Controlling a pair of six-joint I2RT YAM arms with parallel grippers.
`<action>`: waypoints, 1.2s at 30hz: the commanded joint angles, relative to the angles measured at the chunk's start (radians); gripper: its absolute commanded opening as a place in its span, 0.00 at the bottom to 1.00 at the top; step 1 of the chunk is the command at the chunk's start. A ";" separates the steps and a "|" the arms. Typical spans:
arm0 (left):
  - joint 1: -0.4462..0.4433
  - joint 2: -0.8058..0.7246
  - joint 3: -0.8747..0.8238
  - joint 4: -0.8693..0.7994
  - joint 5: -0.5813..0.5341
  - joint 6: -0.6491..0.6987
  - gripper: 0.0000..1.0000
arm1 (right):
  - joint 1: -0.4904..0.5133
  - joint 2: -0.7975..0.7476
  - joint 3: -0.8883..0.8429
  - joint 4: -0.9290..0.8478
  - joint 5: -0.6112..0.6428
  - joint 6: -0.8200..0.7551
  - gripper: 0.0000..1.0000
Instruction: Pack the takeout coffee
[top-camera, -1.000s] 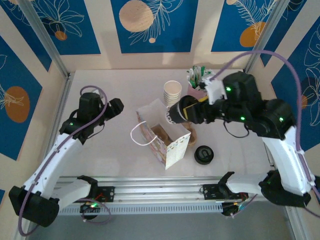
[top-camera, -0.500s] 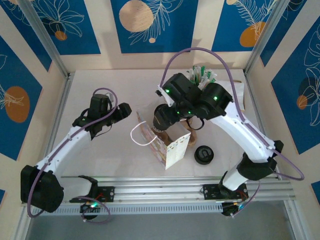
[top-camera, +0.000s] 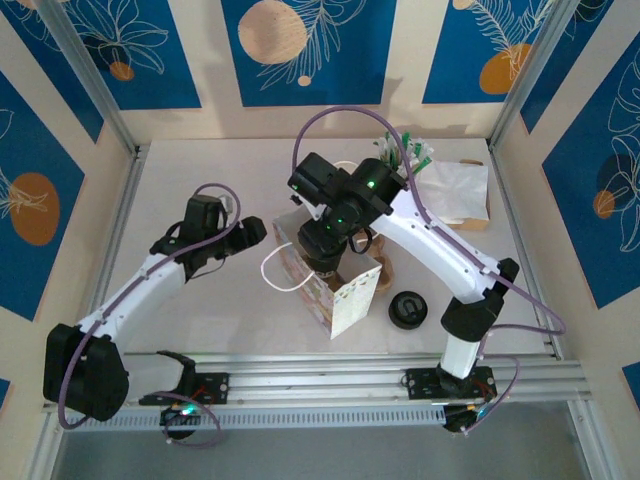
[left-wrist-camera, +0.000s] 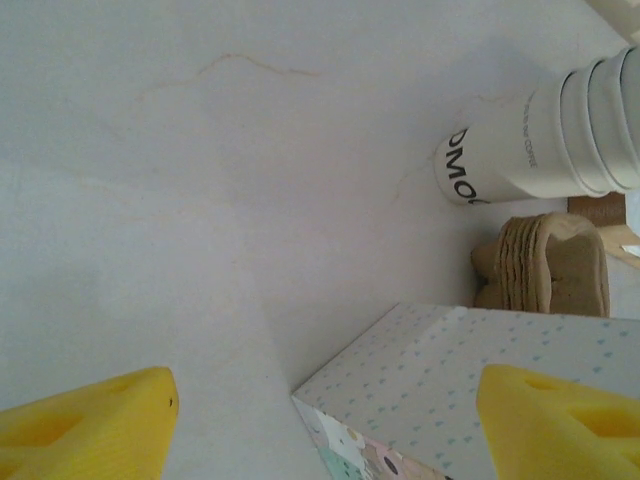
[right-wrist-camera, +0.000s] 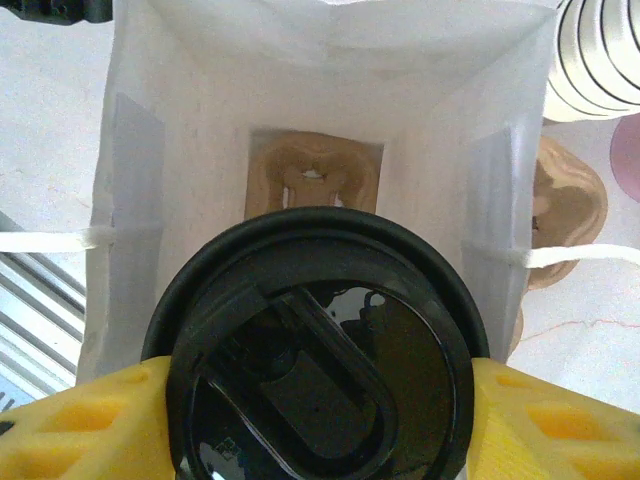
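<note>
Your left gripper (top-camera: 243, 232) hangs just beside the left side of the white paper bag with small coloured dots (top-camera: 345, 298). Its yellow fingers (left-wrist-camera: 90, 420) stand wide apart and hold nothing. It looks ready to steady the bag, but it is not touching it.

Next, look down into the bag from the right wrist. A brown cardboard cup tray (right-wrist-camera: 313, 178) lies flat at the bottom, so that part looks done.

Your right gripper (right-wrist-camera: 320, 400) is right over the open mouth of the bag. It squeezes the coffee cup with the black plastic lid (right-wrist-camera: 320, 340) from both sides. The cup is up near the top of the bag and not down in the tray yet.

So you are about halfway, I think. You have to lower the cup into the tray and let go.

To the right of the bag, a round black spare lid (top-camera: 408, 309) lies on the table. I cannot tell if it must go in too.
</note>
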 joint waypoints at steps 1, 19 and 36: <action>0.009 0.008 -0.019 0.006 0.055 0.012 0.79 | 0.005 -0.009 -0.027 -0.034 -0.037 0.002 0.62; 0.010 -0.146 -0.020 -0.090 0.037 -0.003 0.81 | 0.019 -0.101 -0.262 0.065 -0.084 0.085 0.61; 0.009 -0.303 0.025 -0.183 0.026 -0.018 0.82 | 0.098 -0.052 -0.136 -0.028 0.066 0.139 0.61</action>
